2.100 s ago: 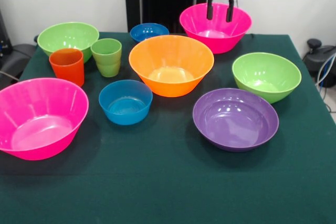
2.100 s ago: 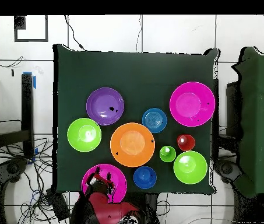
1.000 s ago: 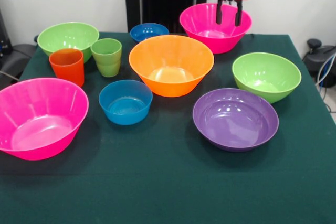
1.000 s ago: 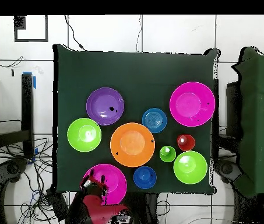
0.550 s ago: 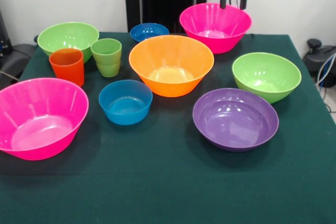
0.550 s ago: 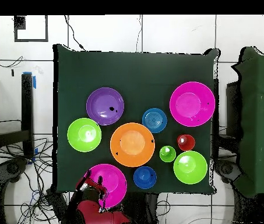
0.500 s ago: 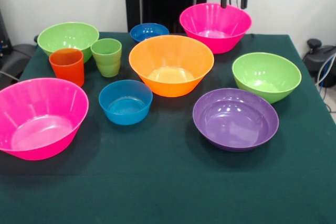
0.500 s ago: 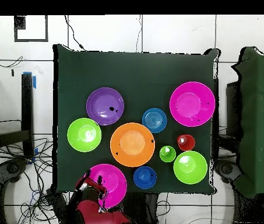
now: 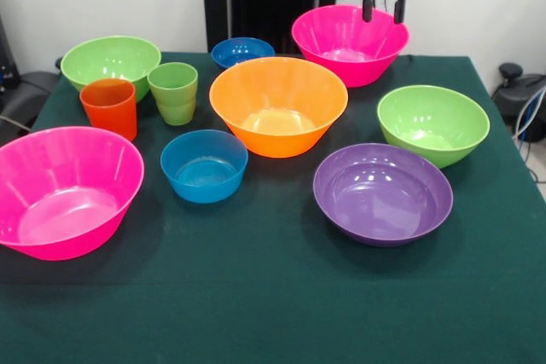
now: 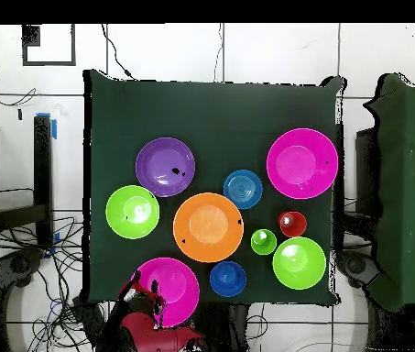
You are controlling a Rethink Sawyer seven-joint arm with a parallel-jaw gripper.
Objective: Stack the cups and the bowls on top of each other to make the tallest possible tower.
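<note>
on the green tabletop (image 9: 273, 313) all bowls and cups sat apart, unstacked: near pink bowl (image 9: 66, 191), orange bowl (image 9: 278, 106), orange-red cup (image 9: 109, 107). the tool (image 9: 383, 13) hung spread and empty over the far pink bowl (image 9: 349, 44).

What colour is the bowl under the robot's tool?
Pink, clearest in the front view.

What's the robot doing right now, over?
Gripper open, empty, hovering above far pink bowl. Cups and bowls all separate, no tower begun. Nothing in the way.
</note>
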